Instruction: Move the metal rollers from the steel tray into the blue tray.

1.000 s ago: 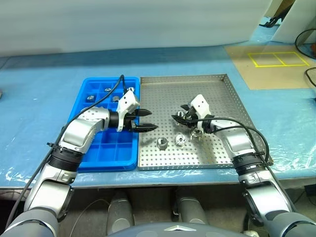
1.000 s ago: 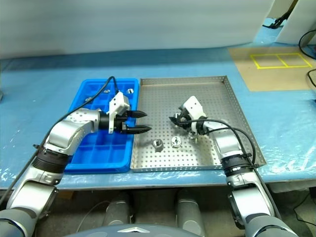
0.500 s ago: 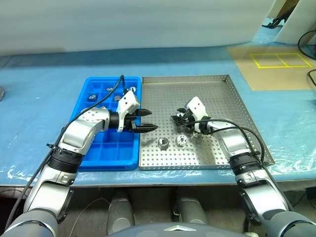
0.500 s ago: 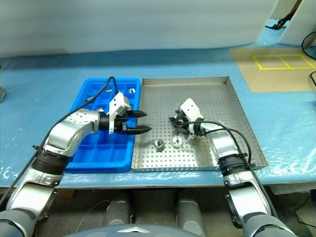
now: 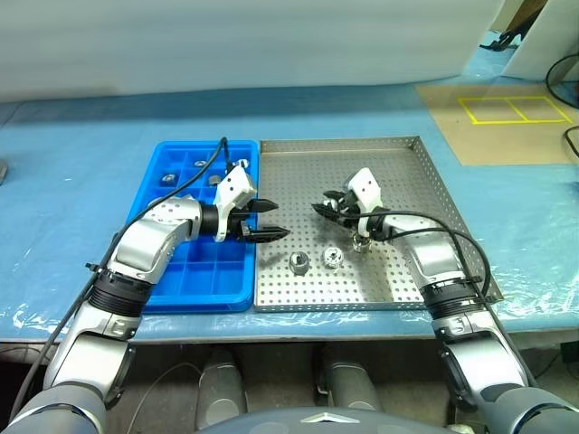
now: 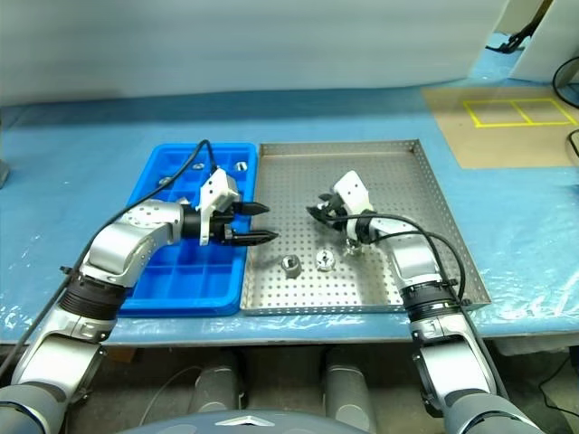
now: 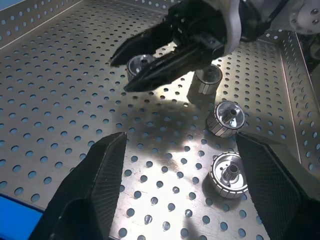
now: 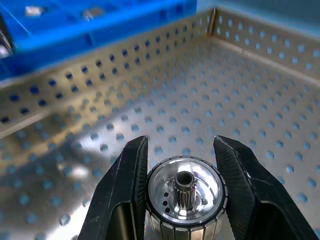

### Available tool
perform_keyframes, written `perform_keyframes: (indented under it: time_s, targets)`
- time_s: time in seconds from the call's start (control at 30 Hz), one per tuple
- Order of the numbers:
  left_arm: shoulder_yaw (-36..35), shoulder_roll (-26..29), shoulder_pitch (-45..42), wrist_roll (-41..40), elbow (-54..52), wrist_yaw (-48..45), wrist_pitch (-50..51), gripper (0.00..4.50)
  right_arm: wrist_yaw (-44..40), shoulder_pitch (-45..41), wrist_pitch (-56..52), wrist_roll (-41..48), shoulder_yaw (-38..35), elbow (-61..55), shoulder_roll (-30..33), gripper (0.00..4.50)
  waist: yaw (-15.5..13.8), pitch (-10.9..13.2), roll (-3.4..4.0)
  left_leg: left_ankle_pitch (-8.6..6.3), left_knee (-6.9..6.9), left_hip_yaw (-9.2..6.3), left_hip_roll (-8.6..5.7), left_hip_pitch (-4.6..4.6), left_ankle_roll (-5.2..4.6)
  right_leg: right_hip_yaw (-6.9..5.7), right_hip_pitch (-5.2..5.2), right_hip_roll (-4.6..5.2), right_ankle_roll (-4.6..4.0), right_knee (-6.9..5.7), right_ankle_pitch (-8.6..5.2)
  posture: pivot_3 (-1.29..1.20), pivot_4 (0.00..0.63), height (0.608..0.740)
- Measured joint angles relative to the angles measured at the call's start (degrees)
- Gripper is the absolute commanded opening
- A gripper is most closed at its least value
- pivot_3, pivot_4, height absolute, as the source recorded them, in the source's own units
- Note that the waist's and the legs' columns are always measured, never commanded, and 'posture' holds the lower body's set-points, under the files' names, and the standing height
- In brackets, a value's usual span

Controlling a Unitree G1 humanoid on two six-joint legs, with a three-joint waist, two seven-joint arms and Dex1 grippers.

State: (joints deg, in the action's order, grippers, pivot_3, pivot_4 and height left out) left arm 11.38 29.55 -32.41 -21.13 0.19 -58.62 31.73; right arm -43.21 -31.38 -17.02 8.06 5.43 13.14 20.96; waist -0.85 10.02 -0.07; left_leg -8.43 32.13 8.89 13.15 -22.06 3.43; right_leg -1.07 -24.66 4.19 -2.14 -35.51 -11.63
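Left eye view shows a tabletop (image 5: 81, 172) covered in light blue plastic sheeting, with a large square silver steel tray (image 5: 412, 185) whose floor is perforated and whose rim is low. Touching its left edge lies a narrower bright blue plastic tray (image 5: 194, 280) divided into a grid of small square compartments. A tan patch with yellow taped squares (image 5: 507, 108) lies on the far right of the tabletop.

The left tool (image 5: 264, 220) hangs over the seam between the two trays, pointing toward the steel tray, its two black fingers (image 7: 90, 185) spread wide apart with nothing between them. The right tool (image 5: 327, 205) sits above the middle of the steel tray, pointing toward the blue tray; in the right wrist view its fingers (image 8: 120, 190) are clenched on one small shiny silver metal roller (image 8: 184, 194), a short ribbed cylinder with a centre bore, held clear of the perforated floor.

Three more metal rollers (image 5: 333, 258) rest on the steel tray floor near the right tool: one just below it (image 5: 360, 242), and two close together nearer the front edge, the leftmost at (image 5: 298, 262). A few small silver pieces (image 5: 167, 178) lie in the far compartments of the blue tray.
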Motion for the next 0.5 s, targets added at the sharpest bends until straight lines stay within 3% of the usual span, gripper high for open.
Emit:
perform_keyframes:
  time_s: [0.5]
  targets:
    - [0.0, -1.1, 0.1, 0.3, 0.4, 0.2, -0.2, 3.65, 0.6, 1.2, -3.0, 0.8, -0.2, -4.9, 2.1, 1.63, 0.0, 0.0, 0.0, -0.01, -0.02, 0.04, 0.0, -0.01, -0.01, 0.01, -0.01, 0.0, 0.01, 0.06, 0.0, -0.2, 0.15, 0.74]
